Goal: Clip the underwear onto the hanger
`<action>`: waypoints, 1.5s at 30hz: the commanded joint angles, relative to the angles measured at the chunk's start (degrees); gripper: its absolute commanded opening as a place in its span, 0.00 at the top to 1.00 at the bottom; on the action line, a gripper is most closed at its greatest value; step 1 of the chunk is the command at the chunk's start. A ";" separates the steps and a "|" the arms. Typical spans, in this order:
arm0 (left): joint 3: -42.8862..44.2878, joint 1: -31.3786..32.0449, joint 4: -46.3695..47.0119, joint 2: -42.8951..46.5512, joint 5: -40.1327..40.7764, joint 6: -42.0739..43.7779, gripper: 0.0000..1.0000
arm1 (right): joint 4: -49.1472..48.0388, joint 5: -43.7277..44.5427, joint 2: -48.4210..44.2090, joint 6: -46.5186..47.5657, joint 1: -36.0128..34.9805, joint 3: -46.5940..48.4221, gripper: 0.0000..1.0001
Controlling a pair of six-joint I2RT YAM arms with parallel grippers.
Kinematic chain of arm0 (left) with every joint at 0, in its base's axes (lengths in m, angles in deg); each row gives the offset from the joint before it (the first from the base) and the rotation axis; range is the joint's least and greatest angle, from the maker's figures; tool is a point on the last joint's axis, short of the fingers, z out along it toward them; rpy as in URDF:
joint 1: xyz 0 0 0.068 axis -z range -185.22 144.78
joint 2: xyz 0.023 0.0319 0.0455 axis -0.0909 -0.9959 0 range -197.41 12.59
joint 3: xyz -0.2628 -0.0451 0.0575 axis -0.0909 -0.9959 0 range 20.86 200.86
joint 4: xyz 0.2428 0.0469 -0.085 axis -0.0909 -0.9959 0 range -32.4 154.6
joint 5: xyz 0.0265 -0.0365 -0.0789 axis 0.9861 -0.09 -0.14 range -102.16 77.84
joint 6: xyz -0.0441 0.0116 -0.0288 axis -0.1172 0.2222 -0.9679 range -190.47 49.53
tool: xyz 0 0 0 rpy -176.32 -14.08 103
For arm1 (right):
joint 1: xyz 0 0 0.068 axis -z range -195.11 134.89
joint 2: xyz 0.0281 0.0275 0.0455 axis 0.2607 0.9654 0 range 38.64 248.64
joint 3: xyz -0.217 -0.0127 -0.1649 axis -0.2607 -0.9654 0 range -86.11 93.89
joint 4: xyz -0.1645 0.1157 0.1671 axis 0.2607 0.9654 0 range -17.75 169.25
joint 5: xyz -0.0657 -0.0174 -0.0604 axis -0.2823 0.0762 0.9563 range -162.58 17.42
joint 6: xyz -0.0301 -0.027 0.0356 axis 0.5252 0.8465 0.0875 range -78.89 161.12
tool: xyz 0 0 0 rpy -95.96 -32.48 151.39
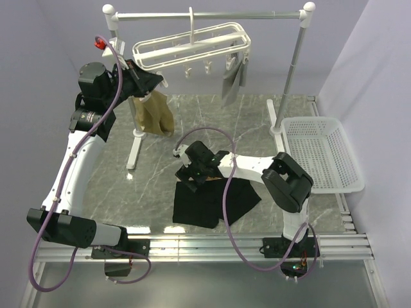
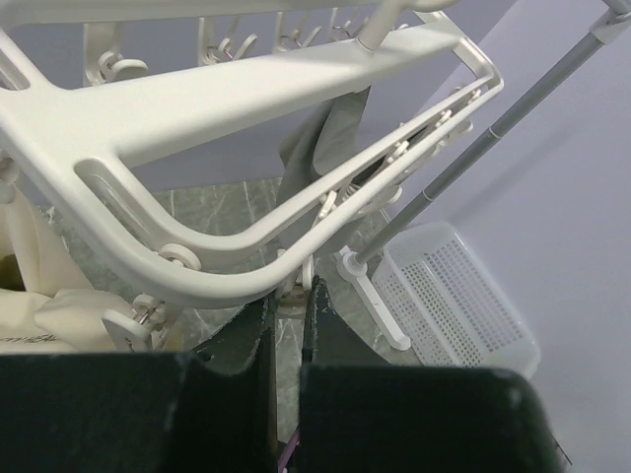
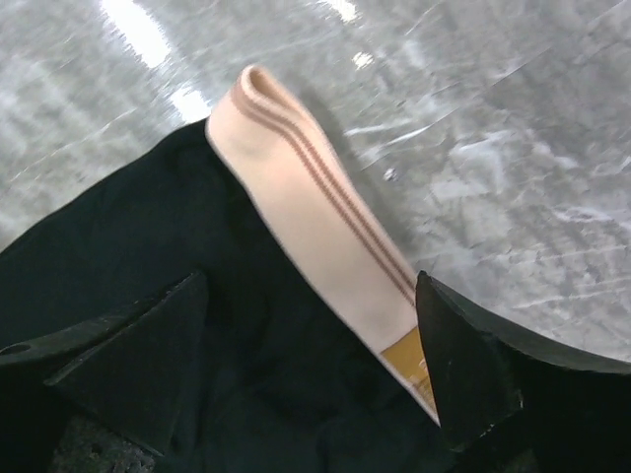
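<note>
The underwear point(image 1: 212, 200), black with a tan striped waistband point(image 3: 315, 212), lies flat on the table at front centre. My right gripper point(image 1: 194, 172) hovers just over its far edge. In the right wrist view it point(image 3: 308, 360) is open, with the waistband and black fabric point(image 3: 108, 236) between its fingers. The white hanger point(image 1: 192, 46) hangs by its hook from the rail. My left gripper point(image 1: 160, 81) is raised at the hanger's left end. In the left wrist view it point(image 2: 293, 296) is nearly shut on a small dangling clip point(image 2: 292, 292) under the frame point(image 2: 227, 266).
A tan garment point(image 1: 154, 113) and a grey garment point(image 1: 231, 79) hang below the hanger. The metal rail point(image 1: 212, 15) stands on white posts at the back. A white perforated basket point(image 1: 319, 154) sits at the right, also seen in the left wrist view point(image 2: 454, 305).
</note>
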 commanded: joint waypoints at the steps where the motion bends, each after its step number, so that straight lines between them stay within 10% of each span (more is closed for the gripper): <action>1: 0.05 0.24 1.48 1.25 -0.93 1.06 1.00 | -3.64 1.76 1.19 -0.34 0.16 2.42 0.07; 11: -0.21 0.24 1.39 1.69 -0.93 1.41 1.00 | -1.88 0.27 5.25 1.07 -0.54 1.73 0.15; 20: -0.21 0.24 0.77 1.25 0.12 0.80 1.00 | -4.87 -0.52 3.75 4.23 -0.20 -0.39 1.00; 45: -1.53 0.24 -0.81 1.69 -1.37 1.76 1.00 | -2.94 -11.69 -11.28 18.30 6.48 18.06 1.00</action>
